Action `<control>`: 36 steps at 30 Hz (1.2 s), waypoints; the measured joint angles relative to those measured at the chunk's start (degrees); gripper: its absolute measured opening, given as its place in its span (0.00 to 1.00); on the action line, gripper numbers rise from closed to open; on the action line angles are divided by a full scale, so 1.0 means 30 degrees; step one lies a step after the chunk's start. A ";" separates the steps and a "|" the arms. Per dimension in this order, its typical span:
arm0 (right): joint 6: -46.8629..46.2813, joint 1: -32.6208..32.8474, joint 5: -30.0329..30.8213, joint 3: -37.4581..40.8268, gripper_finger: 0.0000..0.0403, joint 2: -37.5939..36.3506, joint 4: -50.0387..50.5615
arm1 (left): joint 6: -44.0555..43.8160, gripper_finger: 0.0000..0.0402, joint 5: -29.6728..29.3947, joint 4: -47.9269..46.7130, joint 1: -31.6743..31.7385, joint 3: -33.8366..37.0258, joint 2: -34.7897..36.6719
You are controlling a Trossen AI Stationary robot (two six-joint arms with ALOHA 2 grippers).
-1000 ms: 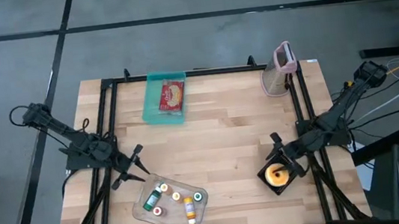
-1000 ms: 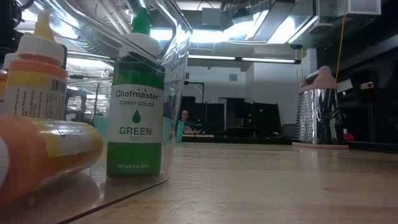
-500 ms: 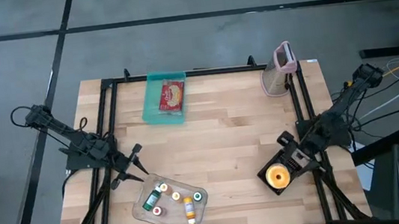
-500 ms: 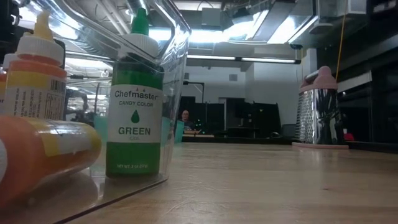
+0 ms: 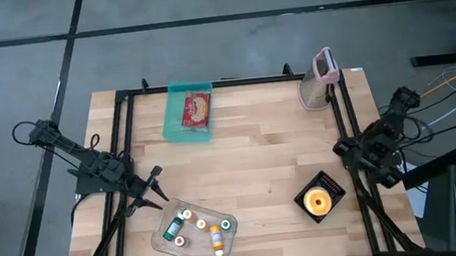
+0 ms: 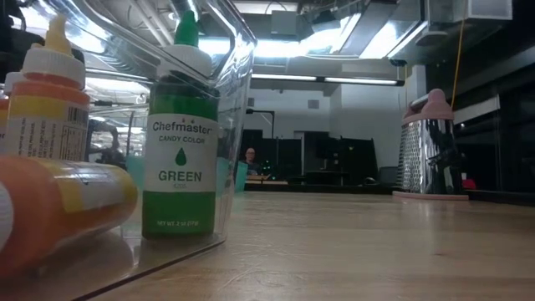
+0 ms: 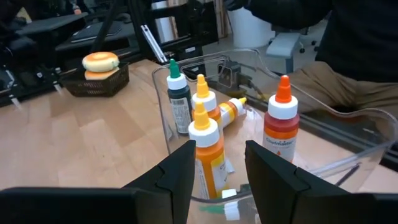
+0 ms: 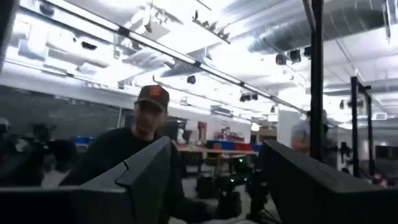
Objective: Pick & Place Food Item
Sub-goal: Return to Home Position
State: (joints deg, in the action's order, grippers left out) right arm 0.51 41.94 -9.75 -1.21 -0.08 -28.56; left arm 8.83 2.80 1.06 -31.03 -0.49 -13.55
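The food item, an orange-glazed donut [image 5: 316, 200], lies in a small black basket [image 5: 328, 187] at the table's near right; the left wrist view shows the donut [image 7: 101, 61] far off. My right gripper [image 5: 355, 156] stands open at the table's right edge, drawn back from the basket and tipped upward; in its wrist view the right gripper [image 8: 214, 158] has only the room and a person beyond between its fingers. My left gripper [image 5: 154, 186] is open at the near left, just short of a clear bin [image 7: 163, 118] of bottles, with nothing between its fingers [image 7: 181, 171].
The clear bin [image 5: 161, 236] holds several colouring bottles. A teal tray [image 5: 176, 108] with a red packet sits at the far middle, a metal grater [image 5: 319, 79] at the far right. Black frame rails [image 5: 125, 131] run along both sides. A person shows beyond the table.
My right gripper has risen off the donut basket and drawn back toward the table's right edge, tipping from pointing down to pointing upward, still open. The donut stays in the basket.
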 joint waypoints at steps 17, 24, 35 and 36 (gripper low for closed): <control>-0.0543 0.0341 0.1369 -0.0639 0.61 0.0868 1.1242 | -0.1043 0.34 -0.0521 0.0066 0.0000 -0.0036 -0.1876; -0.0237 0.0341 0.0661 -0.0249 0.61 0.0729 0.9761 | -0.1060 0.34 -0.0470 -0.0125 0.0000 -0.0014 -0.1378; 0.0052 0.0341 0.1463 -0.0044 0.61 0.0729 0.9357 | -0.1035 0.34 -0.0463 -0.0154 0.0000 0.0000 -0.1206; 0.0052 0.0341 0.1462 -0.0044 0.61 0.0729 0.9357 | -0.1131 0.34 -0.0480 -0.0153 0.0000 0.0000 -0.1206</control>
State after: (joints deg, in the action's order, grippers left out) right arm 0.66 42.96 -5.37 -1.34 2.11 -0.49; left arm 5.44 1.36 0.60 -31.03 -0.49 -17.17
